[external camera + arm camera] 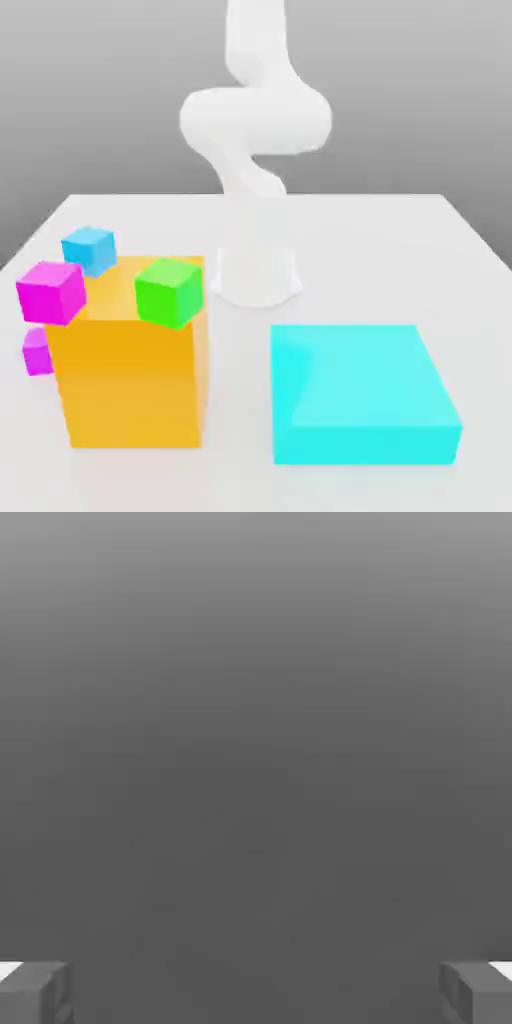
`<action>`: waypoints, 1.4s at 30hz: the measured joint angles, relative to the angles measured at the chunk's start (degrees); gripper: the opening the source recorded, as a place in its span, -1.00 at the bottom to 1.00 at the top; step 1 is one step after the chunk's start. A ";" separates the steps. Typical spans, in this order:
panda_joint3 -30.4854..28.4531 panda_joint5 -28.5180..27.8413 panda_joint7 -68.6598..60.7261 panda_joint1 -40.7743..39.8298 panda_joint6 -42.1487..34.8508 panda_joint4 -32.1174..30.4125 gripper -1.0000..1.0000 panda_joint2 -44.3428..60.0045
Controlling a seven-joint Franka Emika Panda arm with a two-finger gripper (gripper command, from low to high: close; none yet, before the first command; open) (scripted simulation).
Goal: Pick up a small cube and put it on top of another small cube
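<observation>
Fingers (256, 992) spread wide, nowhere near magenta cube (50, 291).

Matt, smooth, plastic-like finish throughout: magenta small cube (50, 291) beside the orange block (130, 385), equally matt; white arm (255, 125) faintly glossier.

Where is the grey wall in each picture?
Exterior view: the grey wall stands behind the white arm, above the far edge of the table.
Hand view: what looks like the same grey lies out beyond the open gripper, seen between its two fingertips.
Shared landmark: the robot itself, as the arm in one view and the fingertips in the other.
</observation>
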 joint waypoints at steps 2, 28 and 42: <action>-3.44 -0.21 -5.16 1.13 0.77 -0.36 0.00 1.03; -49.83 -7.43 -76.42 16.63 12.76 -9.71 0.00 19.96; -82.72 -12.98 -114.59 34.73 20.60 -17.01 0.00 31.14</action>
